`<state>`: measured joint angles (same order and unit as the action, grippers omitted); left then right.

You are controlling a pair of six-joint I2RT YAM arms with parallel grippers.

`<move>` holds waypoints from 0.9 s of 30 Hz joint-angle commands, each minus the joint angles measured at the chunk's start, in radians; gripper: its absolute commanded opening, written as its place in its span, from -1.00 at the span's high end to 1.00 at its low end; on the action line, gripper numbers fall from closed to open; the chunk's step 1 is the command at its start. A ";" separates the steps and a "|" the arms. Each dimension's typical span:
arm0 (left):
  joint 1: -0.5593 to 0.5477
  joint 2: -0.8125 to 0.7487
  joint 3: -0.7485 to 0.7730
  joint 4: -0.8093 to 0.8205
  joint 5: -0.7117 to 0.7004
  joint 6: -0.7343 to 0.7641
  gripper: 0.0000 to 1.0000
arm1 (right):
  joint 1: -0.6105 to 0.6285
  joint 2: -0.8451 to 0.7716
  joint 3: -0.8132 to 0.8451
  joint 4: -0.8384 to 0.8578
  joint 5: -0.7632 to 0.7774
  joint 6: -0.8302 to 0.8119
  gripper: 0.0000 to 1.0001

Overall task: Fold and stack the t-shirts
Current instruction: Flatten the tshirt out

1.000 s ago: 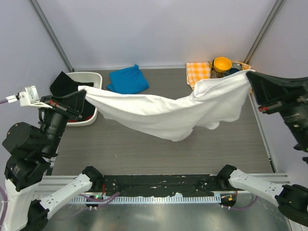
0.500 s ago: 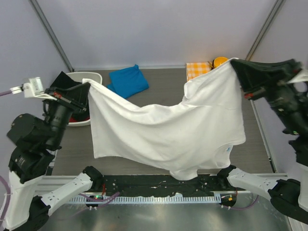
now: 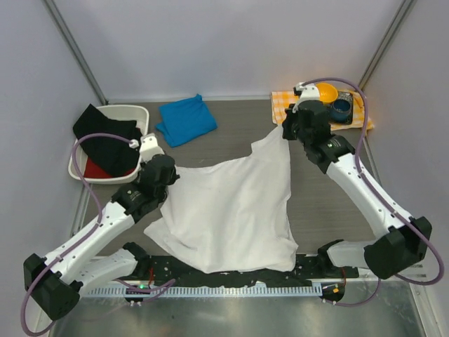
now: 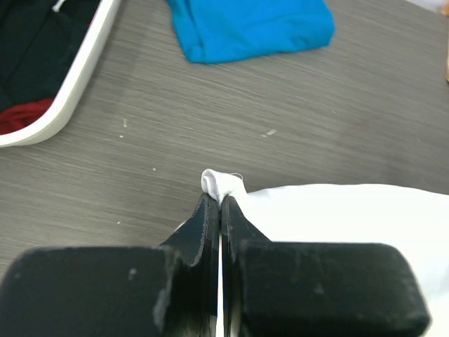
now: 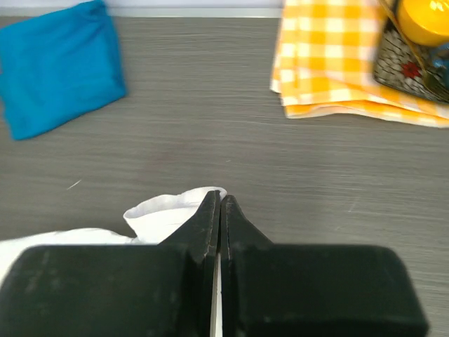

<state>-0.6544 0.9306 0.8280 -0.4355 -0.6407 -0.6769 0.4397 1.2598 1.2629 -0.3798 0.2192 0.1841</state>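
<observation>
The left gripper [image 3: 165, 170] and right gripper [image 3: 287, 131], jaws pinched tight, each clamp a corner of the white t-shirt [image 3: 231, 214] spread between them, with the folded blue t-shirt [image 3: 186, 116] beyond the left gripper.

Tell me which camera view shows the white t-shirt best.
The top external view: the whole white t-shirt is held spread over the table, pinched by the left gripper and right gripper. Each wrist view shows only one pinched corner.
</observation>
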 commanded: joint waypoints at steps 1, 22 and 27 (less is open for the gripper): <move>0.059 0.046 -0.010 0.170 -0.134 -0.088 1.00 | -0.101 0.067 0.004 0.200 0.014 0.055 0.99; 0.435 0.911 0.538 0.339 -0.016 -0.041 1.00 | -0.179 0.877 0.772 0.208 -0.152 0.014 0.99; 0.473 1.080 0.781 0.204 -0.011 -0.065 0.29 | -0.177 1.058 0.998 0.125 -0.202 0.021 0.47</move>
<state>-0.2115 1.9240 1.4555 -0.1593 -0.6491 -0.7238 0.2661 2.2406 2.0949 -0.2066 0.0708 0.2111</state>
